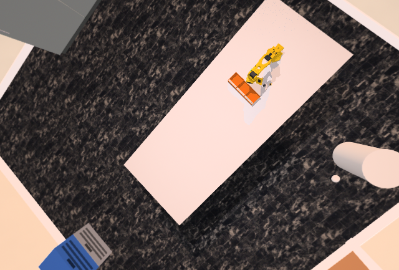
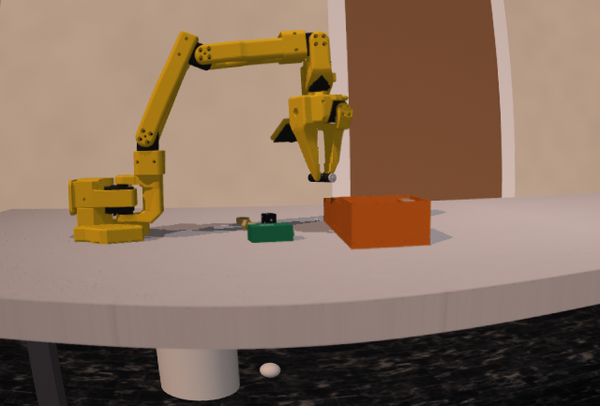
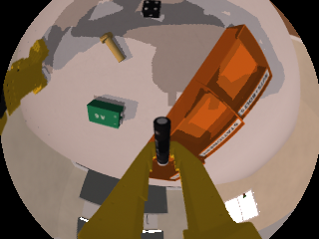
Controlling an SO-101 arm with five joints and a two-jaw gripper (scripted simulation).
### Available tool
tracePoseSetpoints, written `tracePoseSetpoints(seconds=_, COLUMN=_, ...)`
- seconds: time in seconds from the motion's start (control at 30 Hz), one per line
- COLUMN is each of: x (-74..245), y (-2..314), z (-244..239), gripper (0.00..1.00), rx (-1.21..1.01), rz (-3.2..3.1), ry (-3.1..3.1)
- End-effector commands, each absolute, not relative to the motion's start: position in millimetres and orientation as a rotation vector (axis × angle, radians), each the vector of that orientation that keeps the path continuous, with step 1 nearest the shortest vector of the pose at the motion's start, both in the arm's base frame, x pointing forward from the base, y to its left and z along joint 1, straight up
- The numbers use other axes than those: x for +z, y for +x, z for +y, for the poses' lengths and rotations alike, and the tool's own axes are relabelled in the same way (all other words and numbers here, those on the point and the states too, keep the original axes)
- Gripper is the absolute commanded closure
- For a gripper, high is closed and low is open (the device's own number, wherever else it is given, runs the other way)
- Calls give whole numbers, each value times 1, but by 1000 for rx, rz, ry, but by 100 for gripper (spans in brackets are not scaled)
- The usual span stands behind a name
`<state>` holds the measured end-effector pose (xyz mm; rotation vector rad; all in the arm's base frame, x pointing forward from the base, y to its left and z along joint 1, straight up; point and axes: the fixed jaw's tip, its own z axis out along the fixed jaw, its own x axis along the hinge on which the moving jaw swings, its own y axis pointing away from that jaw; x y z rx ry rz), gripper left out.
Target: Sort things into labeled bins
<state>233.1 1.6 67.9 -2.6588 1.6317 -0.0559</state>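
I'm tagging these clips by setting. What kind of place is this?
Probably an indoor room, not a workshop: a long pale table on dark patterned floor, a brown door in a beige wall, and a grey cabinet in the corner.

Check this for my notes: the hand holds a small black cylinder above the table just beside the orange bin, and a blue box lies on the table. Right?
One slip: the box on the table is green, not blue, as the wrist view shows. The hand does hold the small black cylinder above the table just beside the orange bin.
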Motion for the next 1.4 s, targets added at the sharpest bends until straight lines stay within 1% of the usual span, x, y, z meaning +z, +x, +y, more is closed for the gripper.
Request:
tracePoseSetpoints(seconds=0.0, x=79, y=240, z=-3, gripper=100, rx=-135, rz=1574, ry=-2654)
tracePoseSetpoints(seconds=0.37, x=89, y=249, z=-20, gripper=100, rx=-237, rz=1323, ry=-2770)
tracePoseSetpoints(seconds=0.87, x=90, y=251, z=-25, gripper=100, rx=-257, rz=1260, ry=-2800)
tracePoseSetpoints(seconds=1.37, x=90, y=264, z=-46, gripper=100, rx=-336, rz=951, ry=-2937)
